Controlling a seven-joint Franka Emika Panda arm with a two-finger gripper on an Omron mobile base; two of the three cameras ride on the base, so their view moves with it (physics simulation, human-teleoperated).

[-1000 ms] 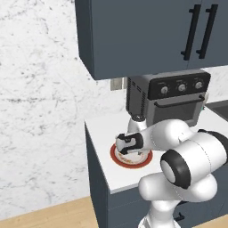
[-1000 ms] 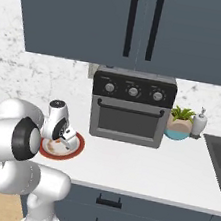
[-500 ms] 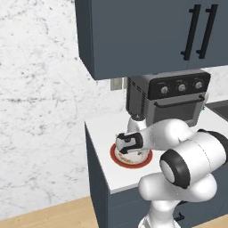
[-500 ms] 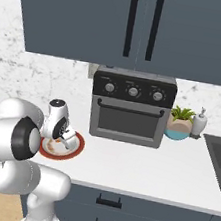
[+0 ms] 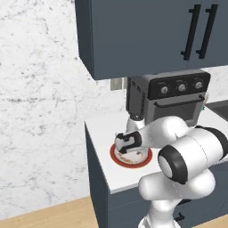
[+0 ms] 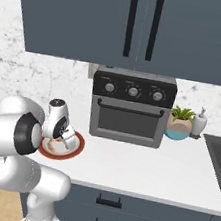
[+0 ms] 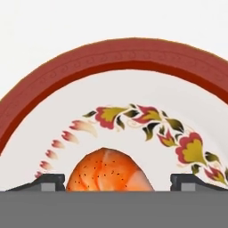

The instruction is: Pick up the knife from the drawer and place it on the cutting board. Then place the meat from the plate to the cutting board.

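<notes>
Item, the meat (image 7: 106,171): an orange-brown speckled chunk, which we find lying on the plate (image 7: 133,60), white with a broad red rim and a flowered band, set on the white worktop (image 6: 172,178) near its corner, to the left of the countertop oven (image 6: 132,107). Item, the tool (image 7: 115,181): we see it lowered right over the plate in both base views, and in the hand view its two dark tips standing wide on either side of the meat with space between each tip and the chunk, so we record it as open and gripping nothing. Item, progress: we judge the second half of the task to be in hand, at the stage of closing on the meat; the chunk is not yet lifted and not yet carried to the cutting board. Item, the knife, the drawer and the cutting board: we cannot locate them from here, so we cannot confirm whether the knife step is done. Remaining, as we reckon it: grasp, lift, move across, set down on the board.
</notes>
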